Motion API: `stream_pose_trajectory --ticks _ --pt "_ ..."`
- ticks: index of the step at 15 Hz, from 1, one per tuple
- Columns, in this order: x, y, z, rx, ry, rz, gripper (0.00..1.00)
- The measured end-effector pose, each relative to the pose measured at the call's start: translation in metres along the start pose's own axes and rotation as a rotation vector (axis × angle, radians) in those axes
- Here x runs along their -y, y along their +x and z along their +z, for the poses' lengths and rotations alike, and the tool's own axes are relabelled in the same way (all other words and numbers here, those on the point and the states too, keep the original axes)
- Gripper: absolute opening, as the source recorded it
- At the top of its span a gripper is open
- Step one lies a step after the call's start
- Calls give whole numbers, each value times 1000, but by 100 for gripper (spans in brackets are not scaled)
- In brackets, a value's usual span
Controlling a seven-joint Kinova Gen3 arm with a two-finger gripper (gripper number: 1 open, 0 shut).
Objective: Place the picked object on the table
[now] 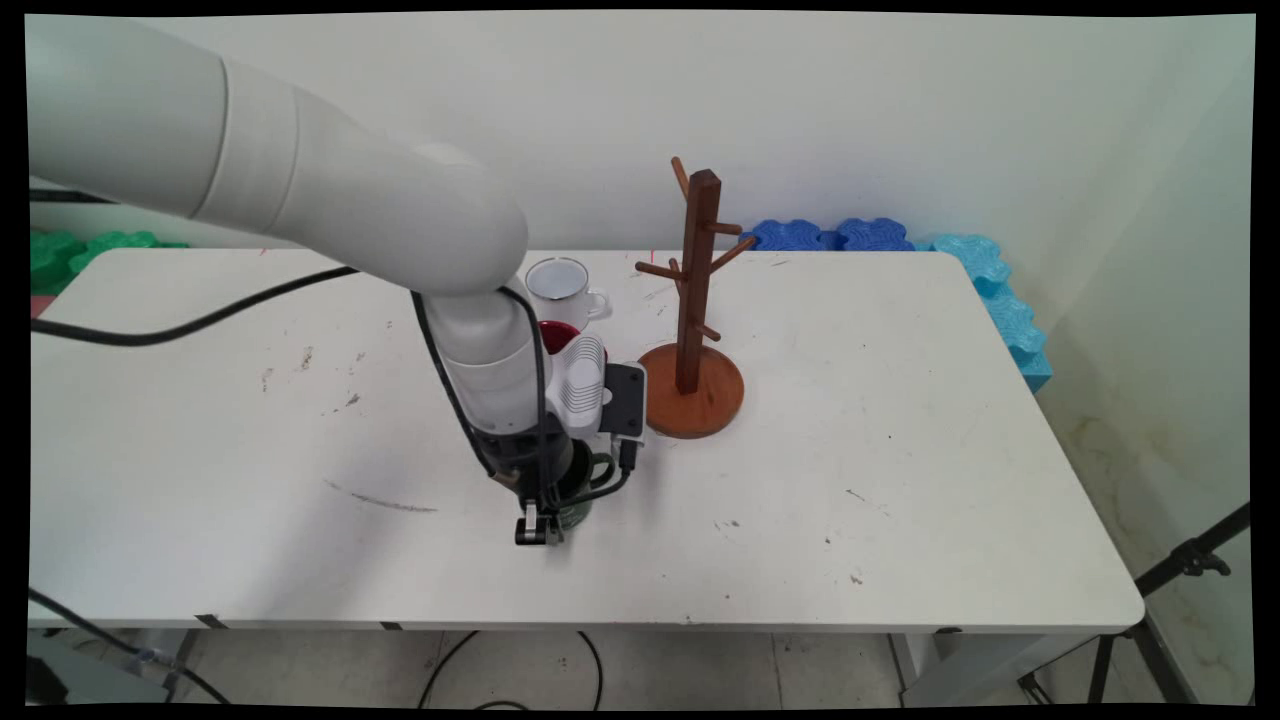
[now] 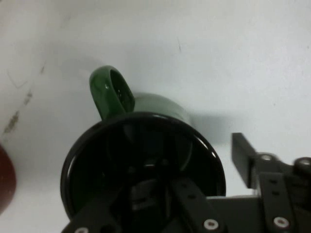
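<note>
Desk: your white desk (image 1: 900,480) is smooth, scuffed with dark marks, against a plain wall.
Gripper: your gripper (image 2: 204,194) straddles the green mug's (image 2: 146,145) rim, one finger inside, one outside, seemingly clamped.
Mug: glossy, round, looped handle, near the front edge.
Behind: white mug (image 1: 560,285), red mug (image 1: 556,335), wooden peg tree (image 1: 695,330).

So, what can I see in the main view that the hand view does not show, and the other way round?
Only the main view shows the wooden mug tree, the white mug behind the arm, and the blue foam pieces at the table's far right corner.

Only the hand view shows the green mug's dark inside.

Both show the gripper at the green mug, with one finger inside the rim, the red mug nearby, and the white table.
</note>
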Motion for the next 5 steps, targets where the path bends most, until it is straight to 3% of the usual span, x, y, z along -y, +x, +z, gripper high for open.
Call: stream_pose_trajectory --ticks 5 --pt "0 4 1 -14 2 2 100"
